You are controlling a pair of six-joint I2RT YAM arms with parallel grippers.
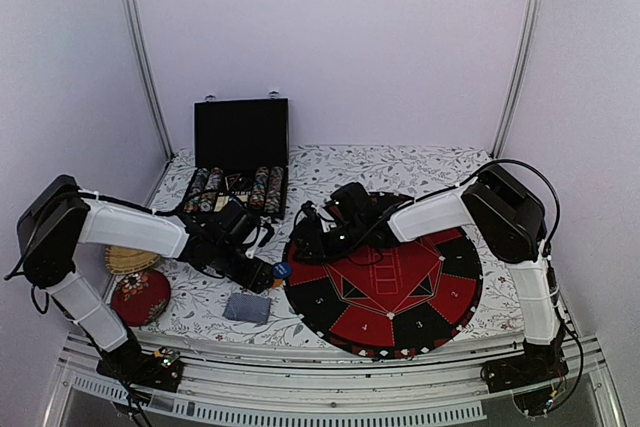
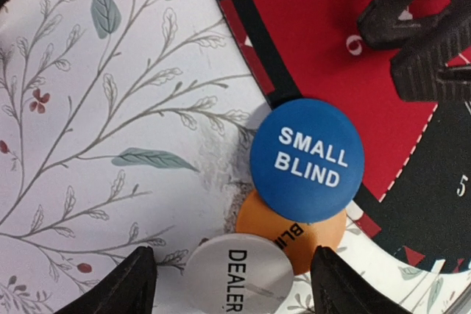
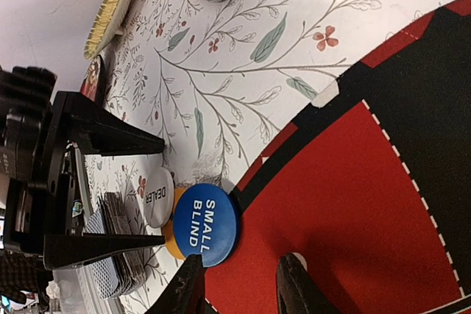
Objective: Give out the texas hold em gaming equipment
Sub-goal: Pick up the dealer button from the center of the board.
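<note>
Three buttons lie overlapping at the left rim of the round red-and-black mat (image 1: 385, 287). The blue SMALL BLIND button (image 2: 307, 159) is on top, half over the mat's edge. Under it is the orange button (image 2: 294, 239), its edge also under the white DEALER button (image 2: 239, 276). My left gripper (image 2: 232, 257) is open, its fingers either side of the DEALER button and apart from it. My right gripper (image 3: 239, 279) hangs open over the red mat with nothing between its fingers; one fingertip (image 3: 188, 281) is beside the blue button (image 3: 204, 223). A deck of grey-backed cards (image 1: 247, 307) lies on the floral cloth.
An open black chip case (image 1: 240, 137) stands at the back left with rows of striped chips (image 1: 235, 190). A woven yellow dish (image 1: 130, 259) and a red round cushion (image 1: 140, 295) sit at the left edge. The two grippers are close together.
</note>
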